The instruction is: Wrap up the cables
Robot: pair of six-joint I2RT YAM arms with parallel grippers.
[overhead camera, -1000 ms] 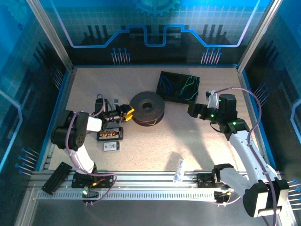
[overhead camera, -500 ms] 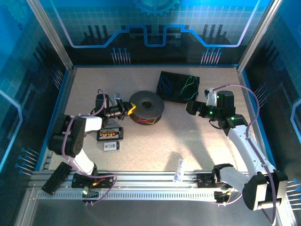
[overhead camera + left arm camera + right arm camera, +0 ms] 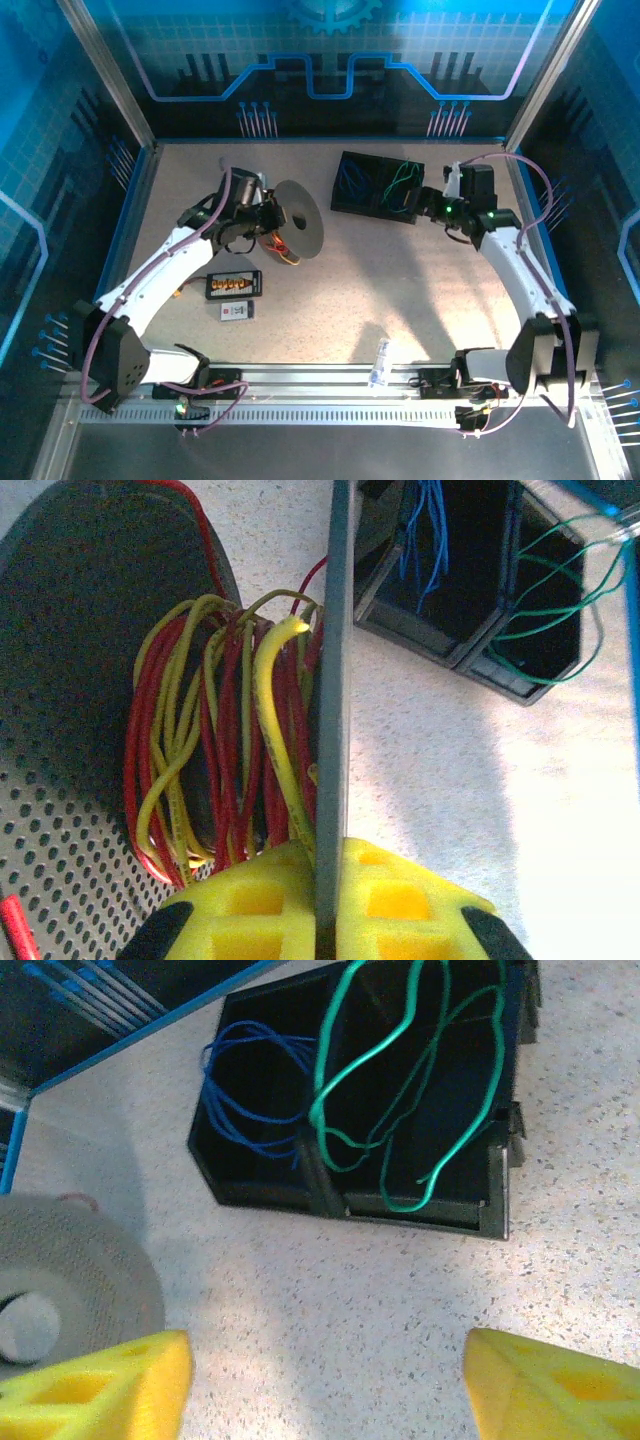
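Observation:
A grey spool (image 3: 300,228) stands tipped on edge, wound with red and yellow cables (image 3: 230,750). My left gripper (image 3: 330,880) is shut on the thin edge of one spool flange (image 3: 337,660); the other, perforated flange (image 3: 80,630) lies to its left. From above, the left gripper (image 3: 268,218) sits at the spool's left side, and a loop of cable (image 3: 285,250) hangs below it. A black tray (image 3: 420,1210) holds loose blue cables (image 3: 255,1090) and green cables (image 3: 370,1070). My right gripper (image 3: 325,1370) hovers open over bare table just short of the tray, near its right end (image 3: 430,205).
A small black board with orange connectors (image 3: 233,285) and a small grey card (image 3: 237,311) lie left of centre. A clear packet (image 3: 381,360) rests at the near rail (image 3: 330,385). Blue walls enclose the table on three sides.
My left gripper has shut on the spool's flange and lifted the spool from lying flat to standing on edge. My right gripper has moved closer to the black tray.

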